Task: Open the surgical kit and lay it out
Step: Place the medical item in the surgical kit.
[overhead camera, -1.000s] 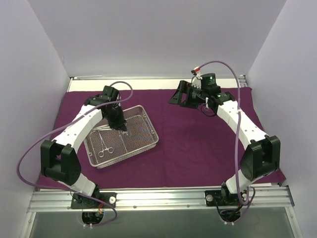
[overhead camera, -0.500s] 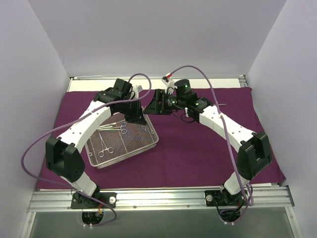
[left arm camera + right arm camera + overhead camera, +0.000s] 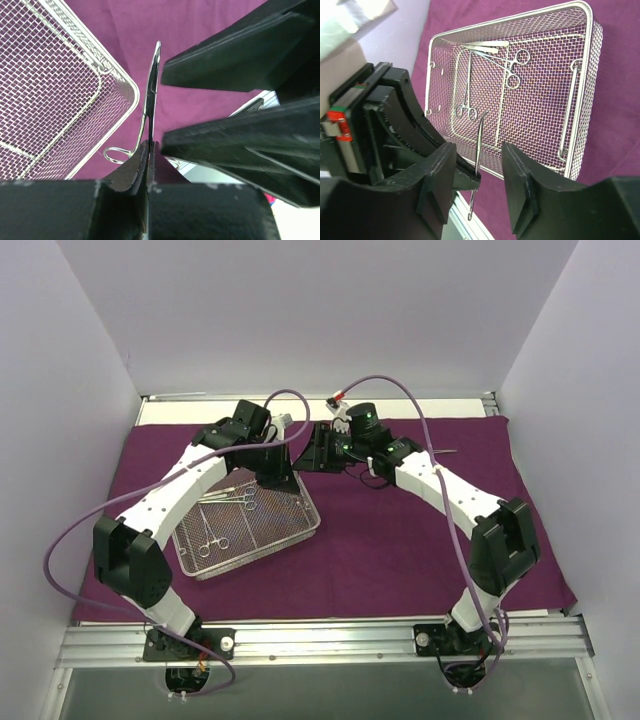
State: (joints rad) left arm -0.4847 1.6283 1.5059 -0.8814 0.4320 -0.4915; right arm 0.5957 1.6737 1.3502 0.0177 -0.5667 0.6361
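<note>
Surgical kit (image 3: 240,515): purple wrap (image 3: 400,540) spread flat; soft, drapes. Mesh tray (image 3: 272,528) on wrap, left side; rigid, likely light, best gripped by rim. Loose clamps (image 3: 512,67), tweezers (image 3: 482,47) inside. Beyond far corner, held clamp (image 3: 152,85) pinched near ring handles by left tool (image 3: 148,150); thin, stiff, probably slippery steel. Right tool (image 3: 479,150) fingers apart, just beside clamp.
</note>
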